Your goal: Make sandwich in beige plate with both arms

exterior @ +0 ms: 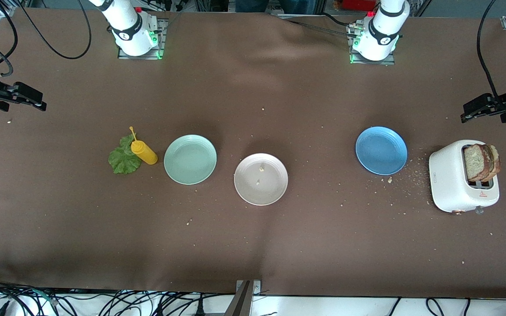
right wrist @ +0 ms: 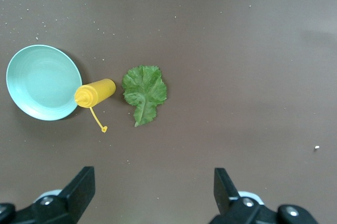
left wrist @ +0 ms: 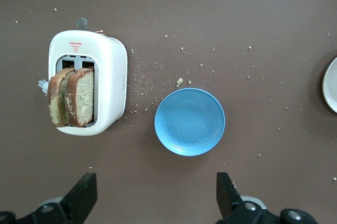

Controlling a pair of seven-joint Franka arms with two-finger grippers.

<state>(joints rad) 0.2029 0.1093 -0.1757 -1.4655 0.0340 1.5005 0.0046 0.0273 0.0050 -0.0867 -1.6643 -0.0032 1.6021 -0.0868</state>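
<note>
Brown-covered table (exterior: 253, 245), crumbs scattered across it, thickest between the blue plate and the toaster; beige plate (exterior: 261, 179) near the table's middle, bearing only two small crumbs, no sandwich assembled on it; mint-green plate (exterior: 190, 159) just beside it toward the right arm's end, apart from it; yellow squeeze bottle (exterior: 143, 152) standing beside the mint-green plate, close to its rim, cap strap loose, partly over a green lettuce leaf (exterior: 124, 159) lying flat on the cloth; blue plate (exterior: 381, 150) toward the left arm's end, bare; white toaster (exterior: 463, 181) nearest the left arm's end, two slices of wholegrain bread (exterior: 481, 162) standing up out of its slots, side by side; left gripper (exterior: 477, 107) raised over the table edge at its own end, fingers (left wrist: 84, 195) spread wide, holding nothing, its wrist view looking down on toaster and blue plate; right gripper (exterior: 27, 98) raised over the table edge at the other end, fingers (right wrist: 81, 187) likewise spread wide and holding nothing, its wrist view looking down on lettuce leaf, bottle and mint-green plate; both arms waiting.
</note>
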